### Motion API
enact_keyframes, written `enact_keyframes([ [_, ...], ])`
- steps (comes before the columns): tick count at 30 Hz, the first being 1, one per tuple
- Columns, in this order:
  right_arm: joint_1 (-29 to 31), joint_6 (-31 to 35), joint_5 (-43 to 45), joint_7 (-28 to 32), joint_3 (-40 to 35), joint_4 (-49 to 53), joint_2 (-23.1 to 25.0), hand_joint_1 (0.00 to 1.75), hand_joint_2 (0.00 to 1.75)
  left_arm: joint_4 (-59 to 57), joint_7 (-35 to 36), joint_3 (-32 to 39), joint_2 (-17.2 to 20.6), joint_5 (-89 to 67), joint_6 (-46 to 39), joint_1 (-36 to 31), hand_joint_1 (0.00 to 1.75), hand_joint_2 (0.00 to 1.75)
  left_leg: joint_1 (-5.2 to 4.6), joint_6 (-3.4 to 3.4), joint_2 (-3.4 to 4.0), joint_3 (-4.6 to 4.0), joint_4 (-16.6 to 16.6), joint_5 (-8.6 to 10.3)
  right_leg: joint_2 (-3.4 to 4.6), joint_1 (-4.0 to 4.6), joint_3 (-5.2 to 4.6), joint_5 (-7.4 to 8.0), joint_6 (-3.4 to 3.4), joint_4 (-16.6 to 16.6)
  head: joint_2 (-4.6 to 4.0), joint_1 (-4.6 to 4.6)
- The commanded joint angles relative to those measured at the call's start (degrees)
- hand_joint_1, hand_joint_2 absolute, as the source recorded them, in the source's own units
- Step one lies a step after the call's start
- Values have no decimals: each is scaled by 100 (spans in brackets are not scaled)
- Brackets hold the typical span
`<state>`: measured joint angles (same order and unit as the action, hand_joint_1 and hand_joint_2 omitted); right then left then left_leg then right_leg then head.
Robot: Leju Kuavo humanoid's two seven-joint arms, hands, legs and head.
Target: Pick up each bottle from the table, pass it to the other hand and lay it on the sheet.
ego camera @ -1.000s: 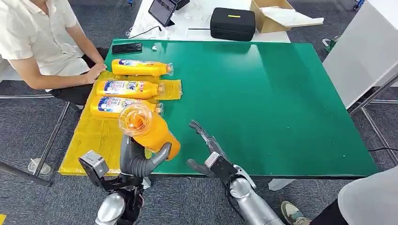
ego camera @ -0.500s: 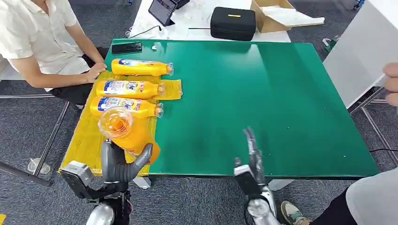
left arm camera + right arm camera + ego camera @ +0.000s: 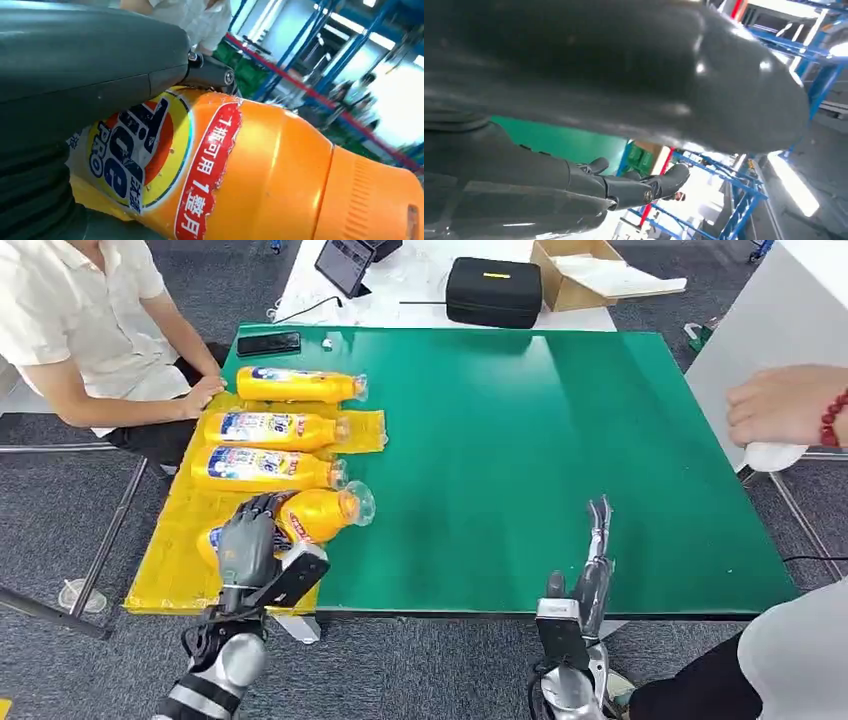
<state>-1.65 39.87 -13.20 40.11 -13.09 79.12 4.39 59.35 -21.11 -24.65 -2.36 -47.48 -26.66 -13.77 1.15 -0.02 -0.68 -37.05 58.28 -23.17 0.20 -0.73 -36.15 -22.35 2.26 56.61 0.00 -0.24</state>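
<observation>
My left hand (image 3: 252,545) grips an orange bottle (image 3: 318,514) lying on its side over the near part of the yellow sheet (image 3: 180,540), cap end toward the table's middle. Up close, the bottle's label (image 3: 135,155) lies under my thumb (image 3: 90,60). Three more orange bottles (image 3: 298,385) (image 3: 272,427) (image 3: 262,468) lie in a row on the sheet behind it. My right hand (image 3: 592,570) stands at the green table's (image 3: 540,430) near edge, fingers (image 3: 634,187) straight and holding nothing.
A person in a white shirt (image 3: 70,320) sits at the left, one hand (image 3: 203,395) on the sheet's far corner. Another person's hand (image 3: 785,405) reaches in at the right edge. A phone (image 3: 269,342) lies at the table's far left; a black case (image 3: 494,288) stands beyond.
My left hand has swung the bottle from upright down onto its side on the sheet. My right hand has drawn back to the right along the near edge. A person's hand has come in at right.
</observation>
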Motion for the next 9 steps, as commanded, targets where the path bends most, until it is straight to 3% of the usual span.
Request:
enact_keyframes([
  [1, 171, -6, 316, -11, -787, -60, -298, 0, 0, -2745, -39, -351, 165, -751, 182, -1210, 175, 175, -1, 4, 4, 26, -7, -6, -3, 2, 25, -6, -8, -5, 0, 0],
  [9, 193, -77, 415, -11, -842, -79, -295, 0, 0, -2896, -15, -405, 159, -810, 278, -1294, 175, 175, 0, 4, 10, 14, -2, -7, 0, 2, 14, -6, -6, -3, 0, 0],
])
